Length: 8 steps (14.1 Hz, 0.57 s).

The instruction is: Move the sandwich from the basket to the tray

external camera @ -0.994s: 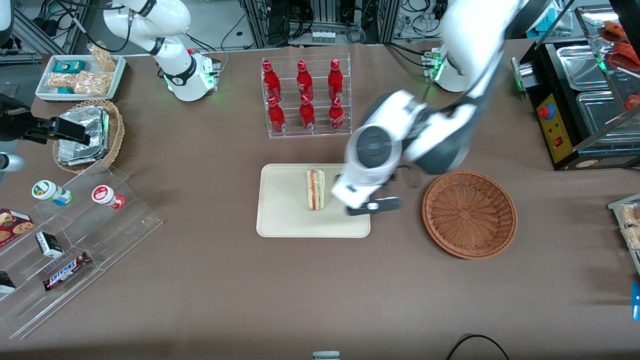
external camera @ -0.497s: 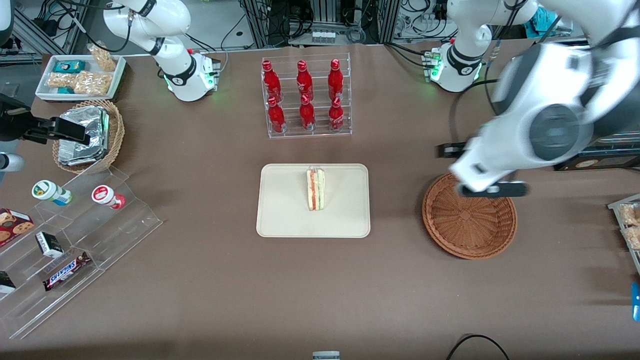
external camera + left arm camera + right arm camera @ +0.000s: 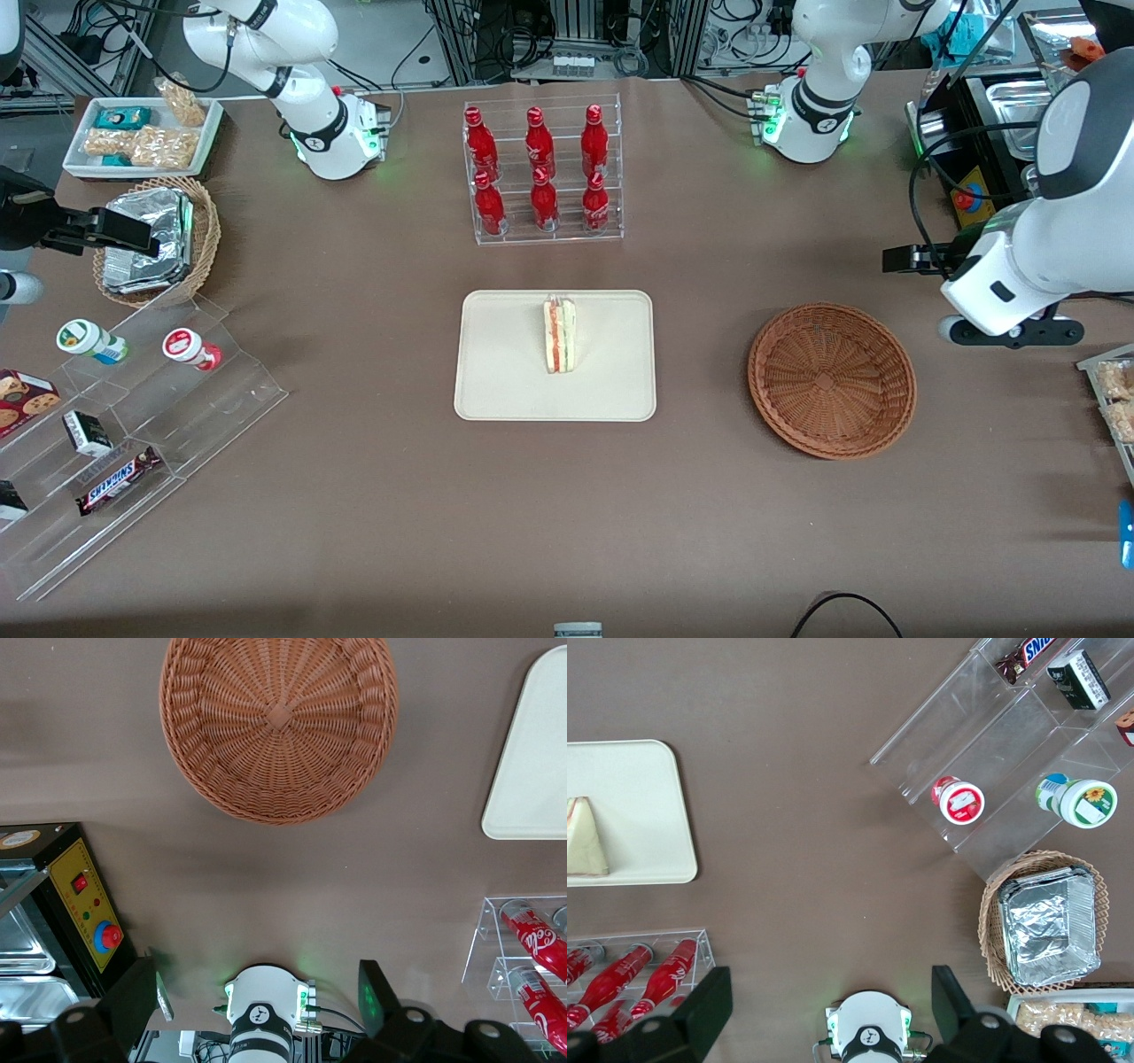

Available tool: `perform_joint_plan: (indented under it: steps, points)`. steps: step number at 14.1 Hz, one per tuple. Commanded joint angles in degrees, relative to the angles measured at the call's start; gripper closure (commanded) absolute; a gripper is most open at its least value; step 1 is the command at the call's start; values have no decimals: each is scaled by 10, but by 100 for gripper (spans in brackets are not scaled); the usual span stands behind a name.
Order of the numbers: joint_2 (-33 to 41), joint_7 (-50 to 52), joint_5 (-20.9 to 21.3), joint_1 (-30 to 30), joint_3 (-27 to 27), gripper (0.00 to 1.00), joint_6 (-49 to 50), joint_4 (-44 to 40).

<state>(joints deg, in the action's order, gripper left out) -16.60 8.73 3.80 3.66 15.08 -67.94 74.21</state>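
- While my arm hangs out at the working end of the table (image 3: 354, 532), the brown cloth spreads wide under everything.
- Middle of that cloth holds the tray (image 3: 505, 372), a flat cream rectangle with rounded corners and a low rim; two corners of it (image 3: 532, 771) show from my wrist.
- Between the tray and me sits the basket (image 3: 831, 379), round, shallow, reddish-brown wicker, with nothing in it (image 3: 278, 718).
- My claw (image 3: 983, 297) hovers above the table near the basket's rim, on the side away from the tray, and a little farther from the front camera than the basket.
- Its two dark fingers (image 3: 135, 997) stand spread apart with nothing between them.
- Smallest is the sandwich (image 3: 559, 335): a pale bread wedge standing on the tray, with red-pink and green stripes along its cut edge. From the parked arm's wrist its flat face (image 3: 583, 837) reads as a plain triangle.
- It lies well apart from my claw, the whole basket sitting between us.
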Motion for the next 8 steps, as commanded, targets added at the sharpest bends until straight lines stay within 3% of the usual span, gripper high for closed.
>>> perform_joint_plan:
  steps: [1,8]
  points:
    - [14,5,6,-8,7,0,1,5]
    - [38,38,9,-34,39,0,4,11]
